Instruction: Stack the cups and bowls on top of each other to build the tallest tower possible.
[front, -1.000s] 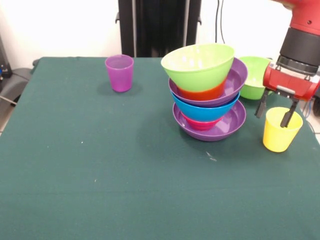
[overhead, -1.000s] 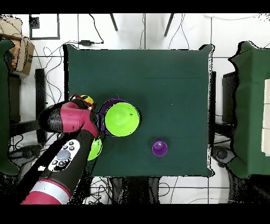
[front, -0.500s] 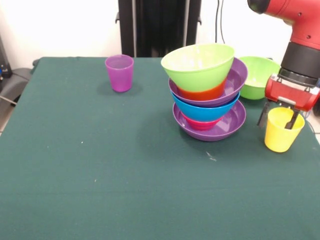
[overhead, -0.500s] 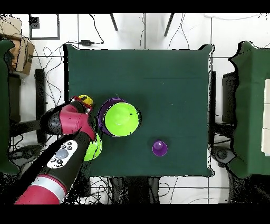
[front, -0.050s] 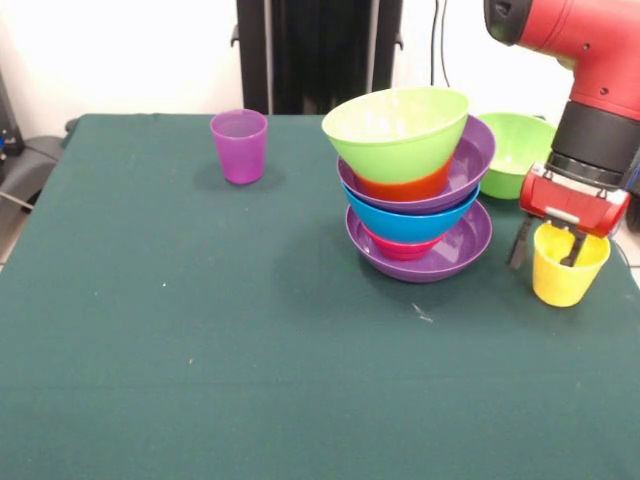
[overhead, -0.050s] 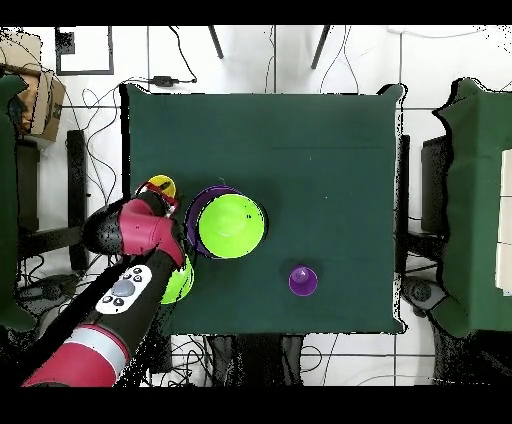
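Your gripper (front, -0.050s: 545, 248) straddles the rim of the glossy, tapered yellow cup (front, -0.050s: 567, 270), fingers apart; the cup stands upright, mouth up, at the tower's (front, -0.050s: 415, 185) four o'clock.

Green-clothed table (front, -0.050s: 200, 380) with purple cup (front, -0.050s: 239, 146), yellow cup (front, -0.050s: 567, 267), bowl tower (front, -0.050s: 412, 190), lone green bowl (front, -0.050s: 515, 152)

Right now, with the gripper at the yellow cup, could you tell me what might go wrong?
The gripper straddles the yellow cup's rim, one finger inside and one outside; a thin-wall grip may slip or tilt the cup. The cup stands near the table's edge and could be knocked off. The tower leans at the top, so a bump may topple it.
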